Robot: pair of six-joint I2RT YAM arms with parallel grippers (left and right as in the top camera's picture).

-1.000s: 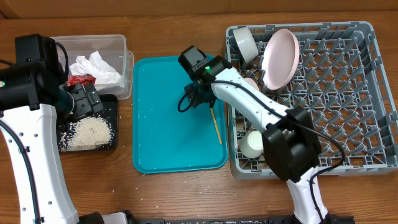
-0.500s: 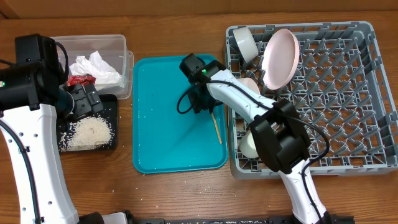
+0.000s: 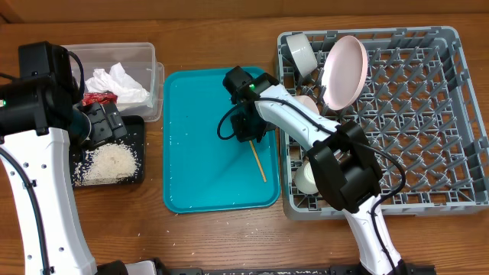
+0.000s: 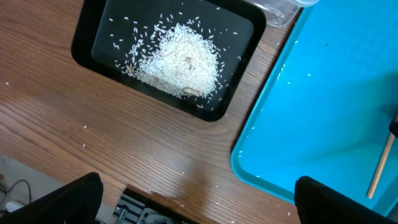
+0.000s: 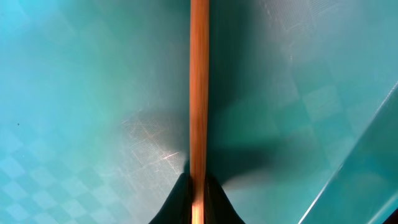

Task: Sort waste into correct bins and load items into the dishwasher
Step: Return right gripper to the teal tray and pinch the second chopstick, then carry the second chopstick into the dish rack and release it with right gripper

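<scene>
Most looks done: napkin [image 3: 118, 82] and red wrapper [image 3: 98, 98] in the clear tub [image 3: 145, 53], rice [image 3: 111, 163] in the black tray [image 3: 136, 137], dishes [image 3: 344, 70] in the grey rack [image 3: 428, 114], and only one chopstick [image 5: 199, 93] to go, pinched by the right gripper [image 5: 198, 194] over the teal tray [image 3: 199, 153], while the left gripper [image 4: 199, 199] is spread wide.

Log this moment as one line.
right gripper: shut on chopstick, over teal tray | left gripper: open, near black tray holding rice

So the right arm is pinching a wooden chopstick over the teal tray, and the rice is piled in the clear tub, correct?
Not quite. The rice pile lies in the black tray, not the clear tub, as the left wrist view shows. The right gripper does pinch the chopstick over the teal tray.
</scene>
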